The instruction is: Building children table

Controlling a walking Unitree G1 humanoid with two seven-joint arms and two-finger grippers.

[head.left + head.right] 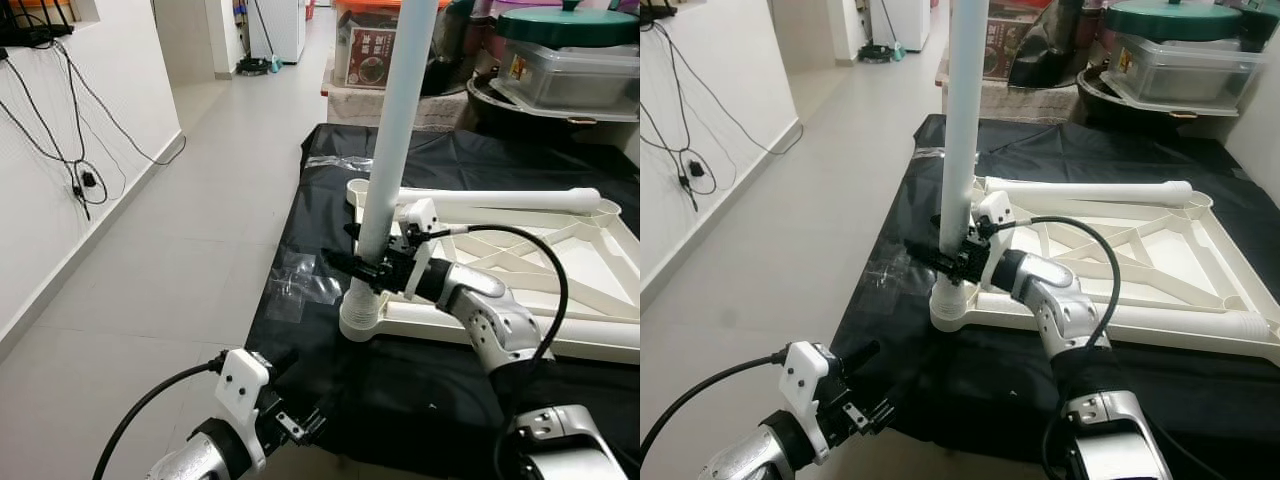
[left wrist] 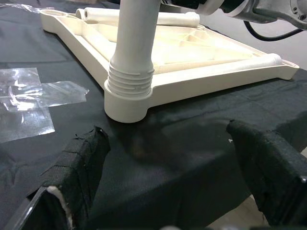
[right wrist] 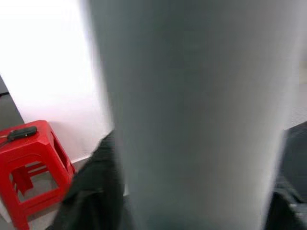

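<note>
My right gripper (image 1: 375, 268) is clamped around the upright white leg (image 1: 400, 130), low down, just above its threaded end. The leg stands in the corner socket (image 1: 362, 318) of the white tabletop (image 1: 560, 262), which lies flat on a black sheet (image 1: 330, 360) on a table. A second leg (image 1: 500, 201) lies across the tabletop. My left gripper (image 1: 300, 420) hangs wide, holding nothing, near the sheet's edge.
</note>
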